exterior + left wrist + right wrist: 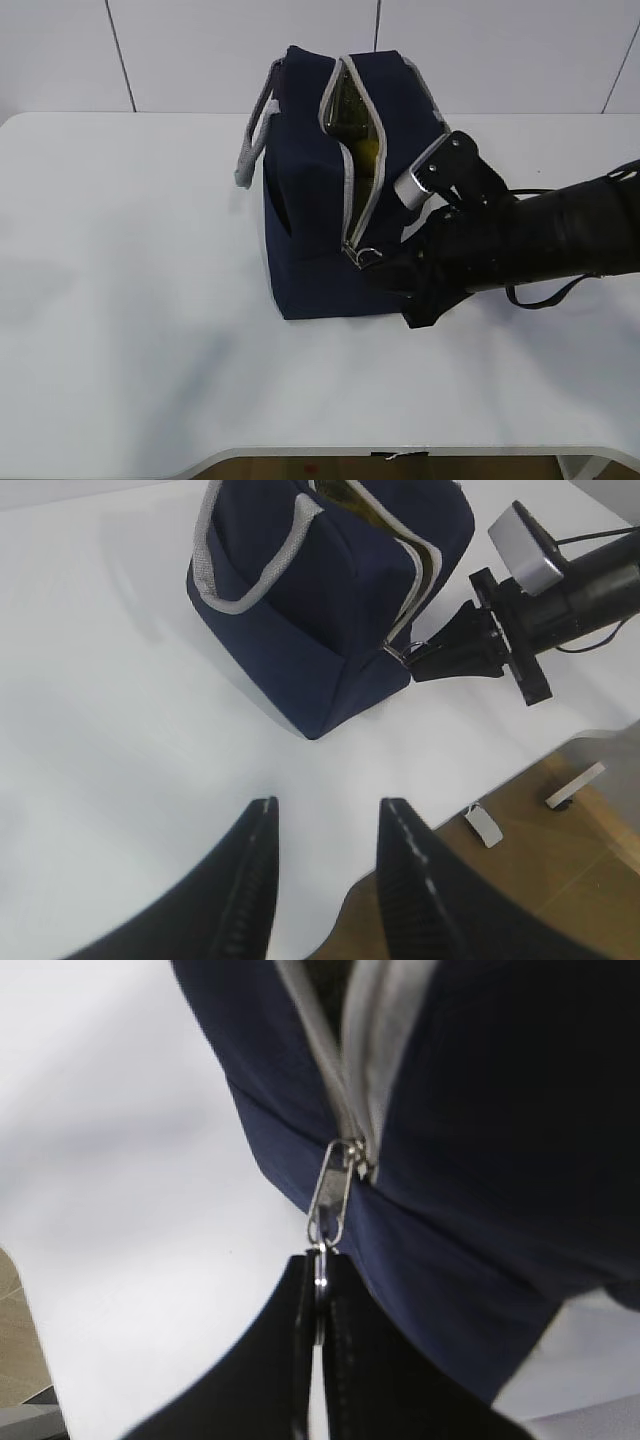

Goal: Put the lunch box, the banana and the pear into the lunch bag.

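While the left claw [325, 880] hangs half-open and empty near the lunch bag [320, 240], the right claw [320, 1330] pinches its ring pull [321, 1295].

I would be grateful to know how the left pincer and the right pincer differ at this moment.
The left pincer stands open with nothing between its fingers; the right pincer is shut on the zipper ring pull. The left pincer hangs above bare table, apart from the lunch bag; the right pincer sits at the bag's near lower corner. Both have black fingers.
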{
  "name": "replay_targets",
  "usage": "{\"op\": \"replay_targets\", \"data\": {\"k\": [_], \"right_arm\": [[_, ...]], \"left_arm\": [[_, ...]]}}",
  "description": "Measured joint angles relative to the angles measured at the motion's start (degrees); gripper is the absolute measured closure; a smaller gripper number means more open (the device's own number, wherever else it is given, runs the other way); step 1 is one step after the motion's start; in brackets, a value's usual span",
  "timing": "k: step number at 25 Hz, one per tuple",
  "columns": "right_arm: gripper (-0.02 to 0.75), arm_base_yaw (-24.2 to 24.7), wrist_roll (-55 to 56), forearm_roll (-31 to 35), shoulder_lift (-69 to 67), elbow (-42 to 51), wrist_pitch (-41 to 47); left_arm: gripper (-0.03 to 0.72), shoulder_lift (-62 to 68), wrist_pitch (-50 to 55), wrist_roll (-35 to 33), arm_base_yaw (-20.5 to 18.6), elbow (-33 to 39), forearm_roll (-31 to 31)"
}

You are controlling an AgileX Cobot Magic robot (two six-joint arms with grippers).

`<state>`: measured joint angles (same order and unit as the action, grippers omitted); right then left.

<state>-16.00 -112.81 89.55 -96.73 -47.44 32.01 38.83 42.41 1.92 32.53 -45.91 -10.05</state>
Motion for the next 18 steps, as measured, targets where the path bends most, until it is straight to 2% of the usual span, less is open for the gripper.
{"op": "replay_targets", "data": {"k": [18], "right_arm": [[0.731,0.0,1.5,-7.1,9.7,-2.2,2.0]], "left_arm": [[0.433,0.0,0.0,0.0,0.0,0.0,0.0]]}}
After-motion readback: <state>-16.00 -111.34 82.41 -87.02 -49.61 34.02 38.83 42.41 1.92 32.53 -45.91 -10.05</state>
